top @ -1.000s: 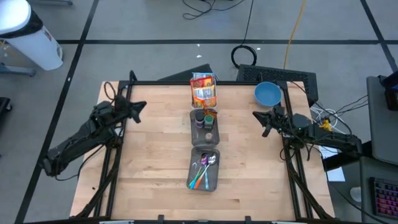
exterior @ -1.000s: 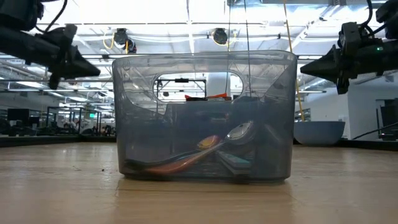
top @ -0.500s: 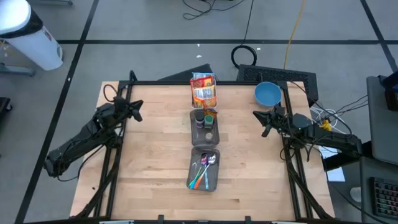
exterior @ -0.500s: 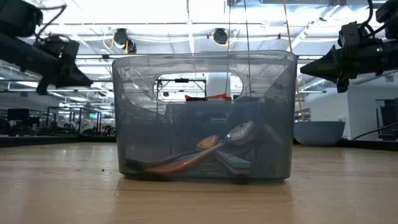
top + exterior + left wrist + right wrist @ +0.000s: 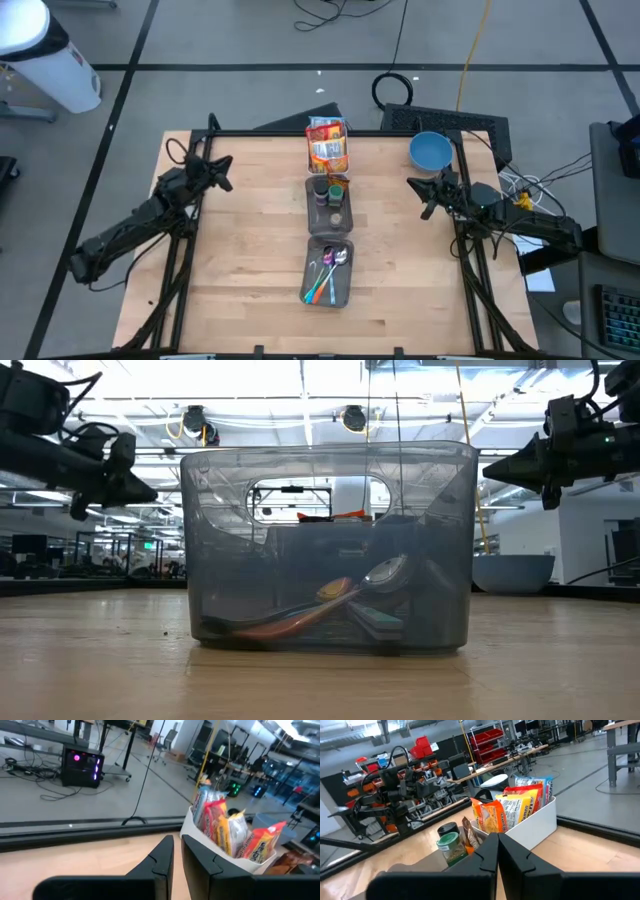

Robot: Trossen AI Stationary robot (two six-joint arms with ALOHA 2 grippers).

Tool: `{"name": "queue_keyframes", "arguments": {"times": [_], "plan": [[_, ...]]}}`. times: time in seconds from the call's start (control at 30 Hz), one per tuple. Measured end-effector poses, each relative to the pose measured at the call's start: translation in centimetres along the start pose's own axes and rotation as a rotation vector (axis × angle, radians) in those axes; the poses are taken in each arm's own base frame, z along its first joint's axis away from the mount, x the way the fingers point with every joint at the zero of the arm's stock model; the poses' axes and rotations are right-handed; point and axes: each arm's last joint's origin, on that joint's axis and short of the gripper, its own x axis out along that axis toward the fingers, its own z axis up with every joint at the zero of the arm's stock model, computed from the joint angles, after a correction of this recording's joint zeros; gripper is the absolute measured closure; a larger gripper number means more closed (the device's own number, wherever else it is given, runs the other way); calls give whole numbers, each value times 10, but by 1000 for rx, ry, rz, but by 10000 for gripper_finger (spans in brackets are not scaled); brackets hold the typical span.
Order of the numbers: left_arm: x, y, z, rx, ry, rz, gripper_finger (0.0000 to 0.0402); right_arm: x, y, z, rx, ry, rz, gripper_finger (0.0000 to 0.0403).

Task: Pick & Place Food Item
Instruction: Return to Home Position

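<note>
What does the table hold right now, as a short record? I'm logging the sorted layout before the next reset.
white bin: noodle packs, far end of the row
middle bin: seasoning bottles
near bin: spoons
blue bowl: right of the white bin
left gripper: slightly open, raised, left side of the table
right gripper: shut, raised, right side

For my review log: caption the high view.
Slightly open left end effector and shut right end effector flank a central row of binned noodle packs, bottles, cutlery.
</note>
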Motion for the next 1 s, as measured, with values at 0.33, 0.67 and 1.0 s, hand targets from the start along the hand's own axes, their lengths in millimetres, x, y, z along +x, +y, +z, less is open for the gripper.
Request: {"name": "queue_keyframes", "arguments": {"times": [0.33, 0.67, 1.0], "plan": [[8, 1, -10, 119, 122, 14, 360, 0, 2, 5, -211, -54, 16, 403], [10, 2, -14, 235, 99, -30, 360, -1, -1, 15, -189, -190, -170, 403], [10, -1, -16, 253, 135, -140, 360, 0, 4, 13, -117, -194, 35, 403]]}}
